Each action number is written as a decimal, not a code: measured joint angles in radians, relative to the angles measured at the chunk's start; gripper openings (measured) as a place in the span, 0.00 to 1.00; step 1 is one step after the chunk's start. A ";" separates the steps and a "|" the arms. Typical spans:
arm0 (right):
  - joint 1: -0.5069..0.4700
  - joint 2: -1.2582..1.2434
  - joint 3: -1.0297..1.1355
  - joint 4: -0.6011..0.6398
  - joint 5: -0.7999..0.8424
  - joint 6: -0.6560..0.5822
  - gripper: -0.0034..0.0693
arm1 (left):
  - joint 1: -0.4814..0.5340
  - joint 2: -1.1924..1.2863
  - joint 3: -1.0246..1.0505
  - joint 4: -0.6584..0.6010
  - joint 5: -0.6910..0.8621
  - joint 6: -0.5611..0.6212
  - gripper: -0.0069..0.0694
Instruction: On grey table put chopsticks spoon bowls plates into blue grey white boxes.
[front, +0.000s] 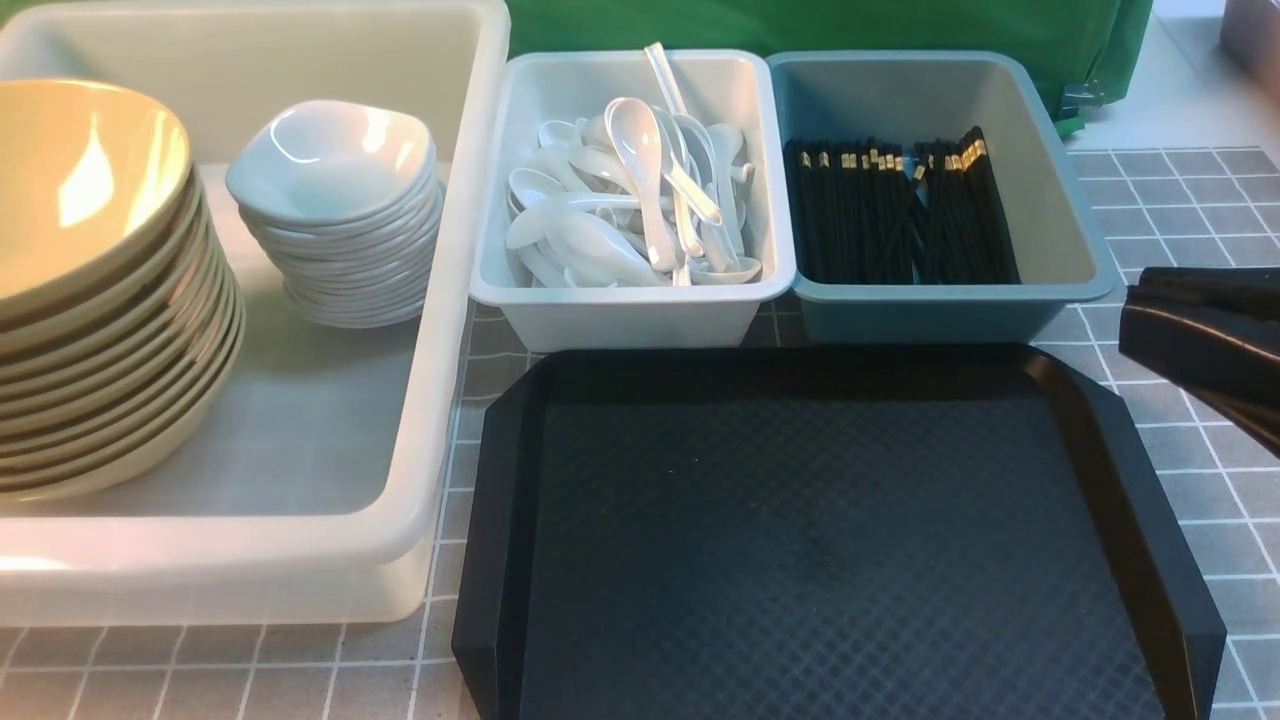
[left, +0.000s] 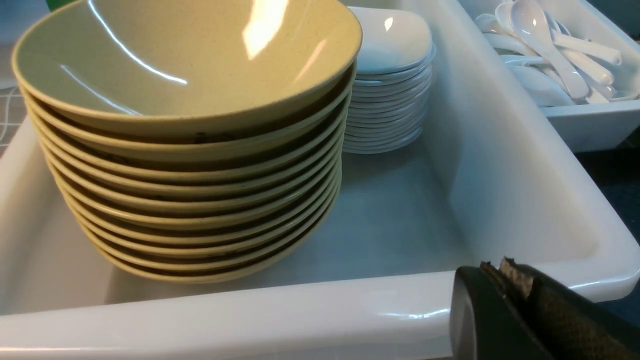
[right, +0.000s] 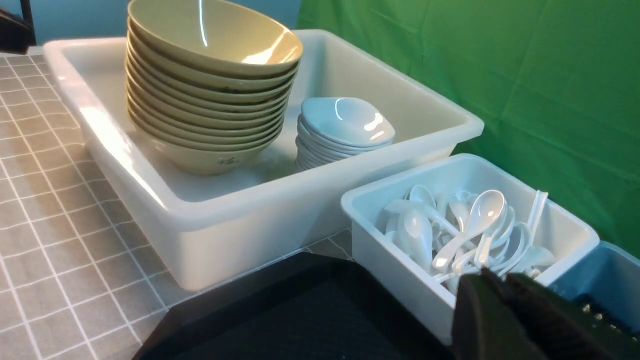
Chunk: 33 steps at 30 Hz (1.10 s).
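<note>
Sorting looks finished: bowls and plates stacked in the white box at left, spoons and chopsticks in the far boxes, so both tools, the right tool beside the bare tray, rest closed together, holding nothing.

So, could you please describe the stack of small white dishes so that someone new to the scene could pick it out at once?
Start at the large white box on the robot's left. Two stacks stand inside it; the small white dishes are the one nearer the spoon box. They are glossy white, squarish and small, unlike the tall stack of wide yellowish bowls beside them.
</note>
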 joint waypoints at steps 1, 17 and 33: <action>0.009 0.000 0.000 -0.001 -0.002 0.000 0.16 | 0.000 0.000 0.000 0.000 0.000 0.000 0.08; 0.059 -0.192 0.216 -0.040 -0.232 0.004 0.10 | 0.000 -0.006 0.000 -0.007 0.000 0.000 0.08; -0.610 -0.626 0.770 -0.242 -0.366 0.514 0.10 | 0.000 -0.006 0.000 -0.008 0.000 0.000 0.08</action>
